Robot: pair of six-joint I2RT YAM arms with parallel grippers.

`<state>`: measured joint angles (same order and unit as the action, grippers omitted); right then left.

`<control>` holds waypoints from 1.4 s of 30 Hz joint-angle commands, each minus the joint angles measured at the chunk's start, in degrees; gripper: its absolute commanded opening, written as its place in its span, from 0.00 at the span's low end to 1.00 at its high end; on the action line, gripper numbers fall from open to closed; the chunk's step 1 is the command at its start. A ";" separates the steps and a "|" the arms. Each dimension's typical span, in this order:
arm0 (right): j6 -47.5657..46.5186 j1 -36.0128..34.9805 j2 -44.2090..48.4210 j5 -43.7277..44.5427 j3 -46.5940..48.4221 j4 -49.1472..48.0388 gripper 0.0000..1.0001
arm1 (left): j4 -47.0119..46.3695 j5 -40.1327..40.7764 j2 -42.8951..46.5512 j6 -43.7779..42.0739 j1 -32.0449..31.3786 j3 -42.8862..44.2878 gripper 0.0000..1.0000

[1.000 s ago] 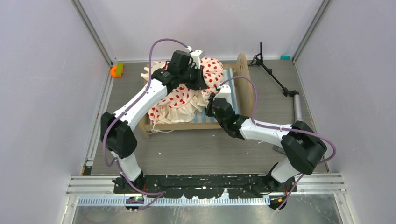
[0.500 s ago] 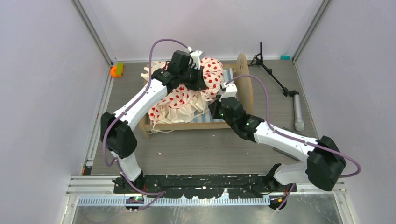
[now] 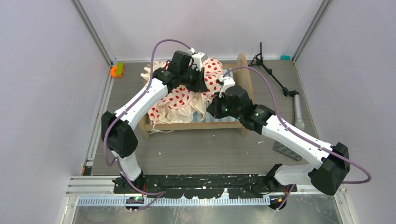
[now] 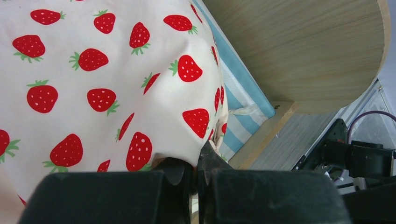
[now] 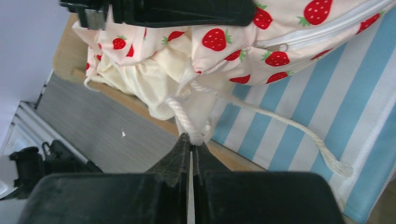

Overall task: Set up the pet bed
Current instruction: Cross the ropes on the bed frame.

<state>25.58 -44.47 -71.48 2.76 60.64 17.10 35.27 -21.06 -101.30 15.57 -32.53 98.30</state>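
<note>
Left gripper [image 4: 196,163] is clenched on a fold of the cream strawberry-print ruffled bedding [image 4: 93,93], above the far side of the bed. Right gripper [image 5: 191,142] is pinched tight on the white twisted cord, where it meets the bedding's plain cream corner, just above the front rail.

The light-wood bed frame [image 3: 243,70] sits mid-way across the grey table [image 3: 196,149], toward its far side, between my arms. The blue-white striped mattress [image 5: 327,93] is in it. The bedding is heaped on the left half and the right end is bare.

My read of the step: spread the bedding over the mattress.
- Lift both grips just enough to unload the heap, then draw them apart.
- Take the right grip toward the rounded right end board, low over the stripes.
- Keep tension even. A one-sided pull would likely drag the light frame across the table.
- If only the cord is caught, pulling may cinch the corner instead of moving cloth. Regrip if the fabric lags.
- Stay clear of the end board's edge.

Can't make out:
- Whether the right jaws hold any cloth along with the cord. The tips cover the contact.
- How deep the fold sits in the left jaws.
- The left end board. Bedding and my left arm cover it from above.
- The bedding's full outline. It's too bunched to tell which edge is which.
</note>
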 commanded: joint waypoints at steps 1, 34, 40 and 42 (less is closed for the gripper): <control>0.27 1.67 2.21 -9.95 5.97 6.31 0.00 | 1.50 -1.90 -1.02 -2.29 -0.86 3.30 0.00; -4.80 7.60 2.45 -21.17 7.53 26.03 0.36 | 2.76 -1.25 -2.69 -2.58 -2.08 4.62 0.00; -8.78 7.55 0.86 -7.66 10.43 33.31 0.51 | 2.88 -1.00 -2.18 -2.74 -2.09 4.47 0.00; -8.73 7.56 0.14 -2.02 11.23 33.93 0.51 | 3.05 -0.91 -2.07 -2.74 -2.09 4.51 0.00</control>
<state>19.73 -37.01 -70.59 -11.16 68.40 47.27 38.20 -21.52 -104.07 14.04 -34.39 101.12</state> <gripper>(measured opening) 0.504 0.031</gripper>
